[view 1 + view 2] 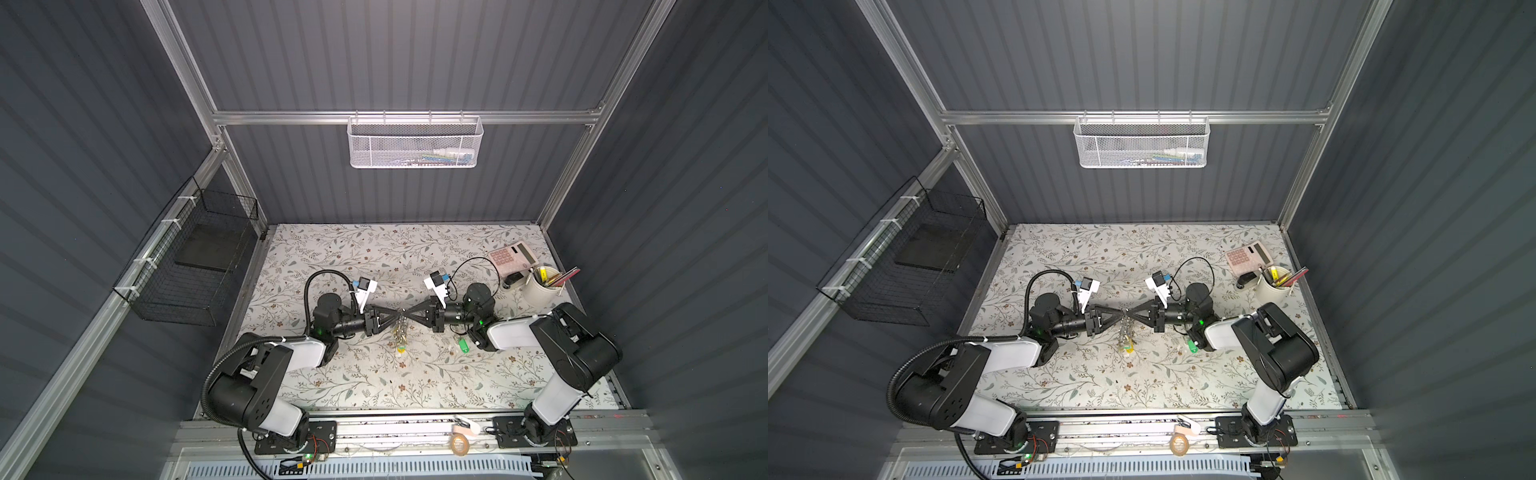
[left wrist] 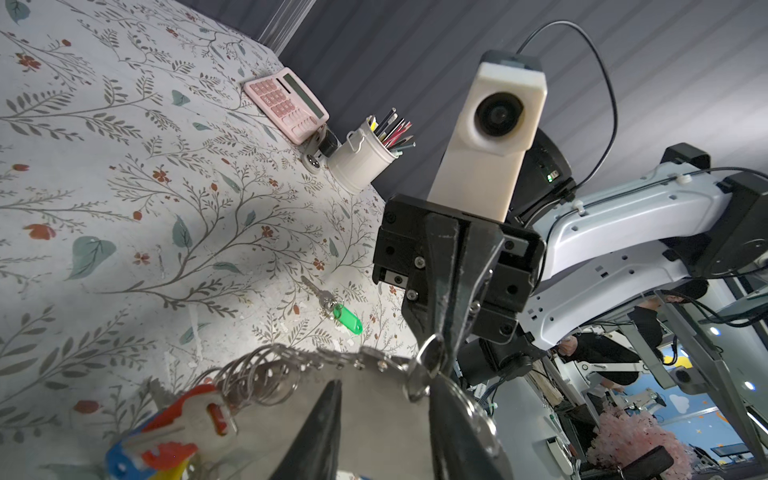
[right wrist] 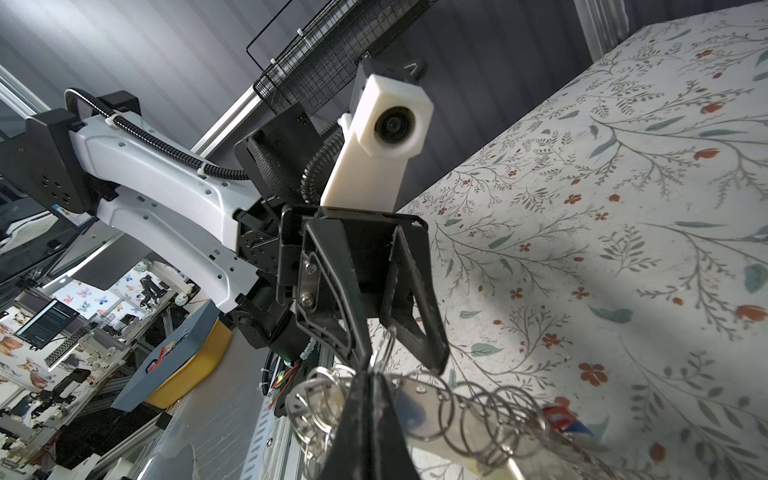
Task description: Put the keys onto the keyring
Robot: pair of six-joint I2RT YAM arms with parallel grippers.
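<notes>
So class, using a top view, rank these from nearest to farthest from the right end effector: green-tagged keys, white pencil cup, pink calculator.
1. Green-tagged silver keys, on the table near its arm.
2. White pencil cup, right side.
3. Pink calculator, back right corner.

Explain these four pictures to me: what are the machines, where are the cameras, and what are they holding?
Two robot arms stand at the front of a table covered in a flowered cloth. Two pictures look down from overhead, nearly alike; the other two come from a small camera on each arm's wrist, each looking along its own jaws at the opposite arm.

The left gripper and the right gripper meet tip to tip mid-table. Between them they hold up the large grey keyring, crowded with small silver rings, keys and coloured tags. The right jaws are shut on it; the left jaws stand partly apart around it.

The small silver keys with a bright green plastic tag lie on the cloth, untouched. At the far right sit a pink calculator and a white pen cup.
</notes>
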